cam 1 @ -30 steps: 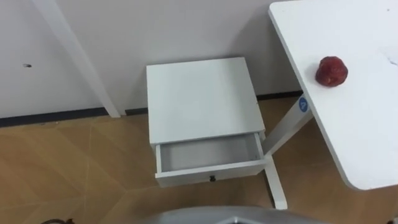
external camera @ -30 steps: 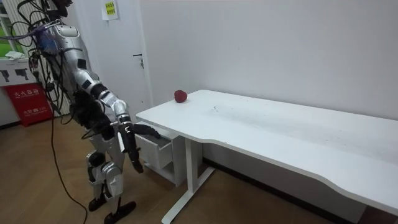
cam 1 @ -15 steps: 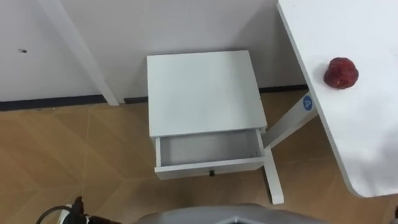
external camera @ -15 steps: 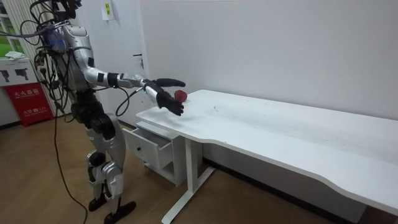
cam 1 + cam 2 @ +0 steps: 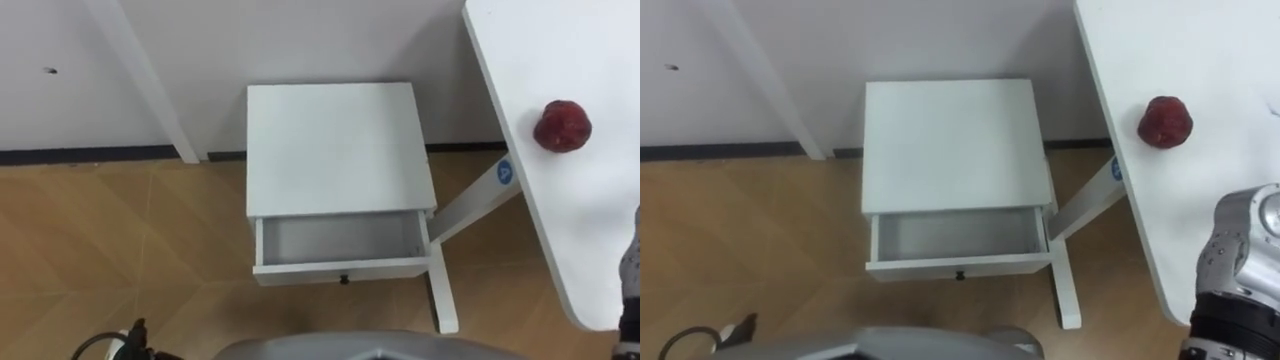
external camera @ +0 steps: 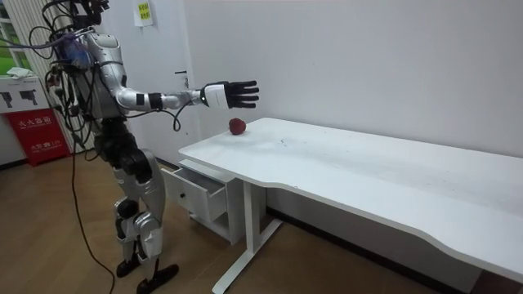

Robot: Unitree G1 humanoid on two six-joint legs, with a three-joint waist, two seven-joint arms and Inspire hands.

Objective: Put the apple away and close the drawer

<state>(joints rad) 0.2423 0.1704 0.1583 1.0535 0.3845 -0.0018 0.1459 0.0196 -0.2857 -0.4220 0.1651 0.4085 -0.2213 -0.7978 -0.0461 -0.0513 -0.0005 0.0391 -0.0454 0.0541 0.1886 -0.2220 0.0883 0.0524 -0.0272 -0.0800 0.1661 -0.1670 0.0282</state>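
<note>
Nothing done yet: the apple point(image 5: 562, 126) sits on the white table point(image 5: 600, 230) near its corner. The right hand point(image 6: 231, 94) is held out in the air near it, fingers straight and spread, holding nothing. The drawer point(image 5: 340, 270) gapes empty in the small cabinet point(image 5: 335, 145) by the wall, on a wood floor point(image 5: 120, 260); pick, drop and shut are all to come.

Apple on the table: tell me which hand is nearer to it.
Right. The right hand hovers open over the table end, above and just short of the apple; the left hand is not stretched toward the table.

Forearm outstretched at elbow height, right robot hand point(image 6: 231, 94) flat, fingers straight, spread.
</note>
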